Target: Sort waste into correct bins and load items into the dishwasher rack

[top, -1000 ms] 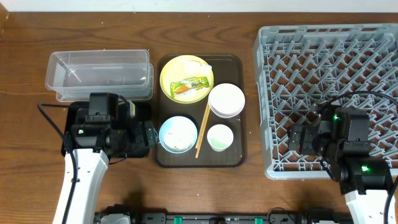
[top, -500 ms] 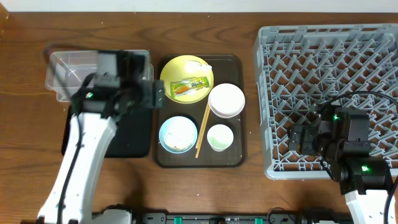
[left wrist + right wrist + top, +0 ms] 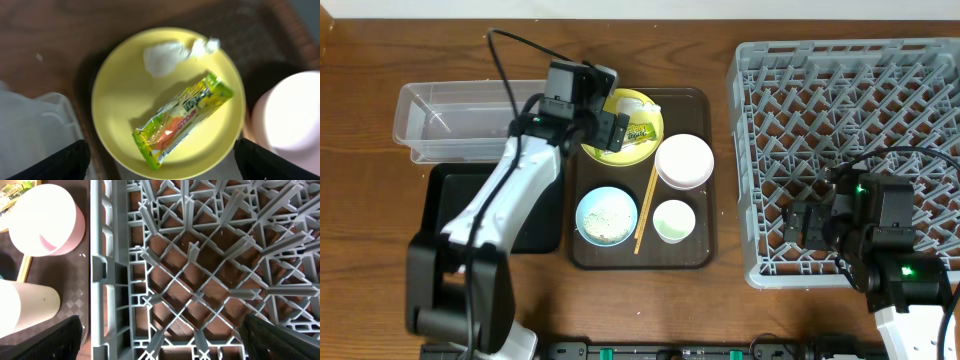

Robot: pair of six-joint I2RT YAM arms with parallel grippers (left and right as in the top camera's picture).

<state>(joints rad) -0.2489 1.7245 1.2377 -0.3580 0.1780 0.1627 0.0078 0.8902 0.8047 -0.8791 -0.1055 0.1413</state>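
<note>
The left gripper hangs over the yellow plate at the far-left corner of the brown serving tray, its fingers wide apart and holding nothing. The green-and-orange wrapper lies flat and slantwise in the plate's middle.

The likely trouble is the wrapper itself. It is thin, crinkly and flush on a smooth plate, so the fingertips may skid off it or nudge the plate toward the white bowl just beside it. The white scrap at the plate's far rim could also get swept along and end up in the wrong bin.

The right gripper, also spread and empty, hovers over the near-left part of the dishwasher rack.

The wooden table is dark and grained, with the clear tub and black tray toward its left edge — beyond its far edge, only a pale strip shows.
</note>
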